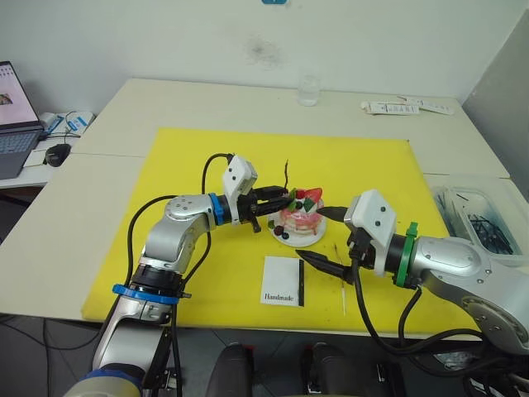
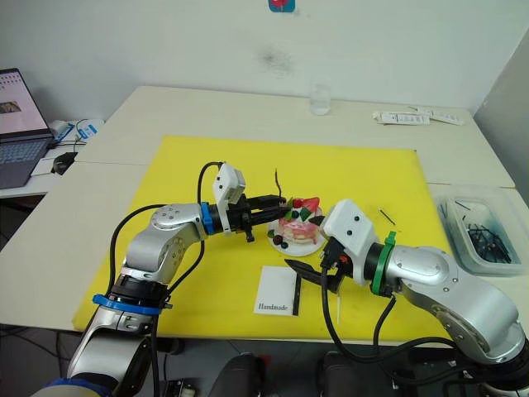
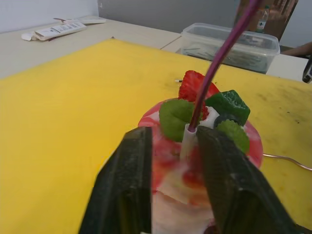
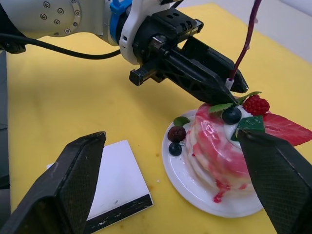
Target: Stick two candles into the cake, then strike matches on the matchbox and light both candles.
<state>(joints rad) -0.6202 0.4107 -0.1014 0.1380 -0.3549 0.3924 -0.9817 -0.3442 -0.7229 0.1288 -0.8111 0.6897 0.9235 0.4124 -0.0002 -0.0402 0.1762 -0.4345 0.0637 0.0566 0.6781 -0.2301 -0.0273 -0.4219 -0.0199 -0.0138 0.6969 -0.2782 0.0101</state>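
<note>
The left gripper (image 1: 279,198) is opening around the pale end of one candle (image 1: 286,175) upright at the cake's (image 1: 301,217) top (the left wrist view shows the white tip between the pads (image 3: 222,180), by the strawberry). The right gripper (image 1: 324,238) hangs wide open and empty beside the plate (image 4: 195,187). The head views add the matchbox (image 1: 281,280) on the yellow mat (image 1: 165,248), and another candle (image 1: 342,289) just right of the box.

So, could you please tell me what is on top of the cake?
A red strawberry, green leaves, a dark berry and one candle between the jaws of the left pincer. Its fingers hide the candle's base.
</note>
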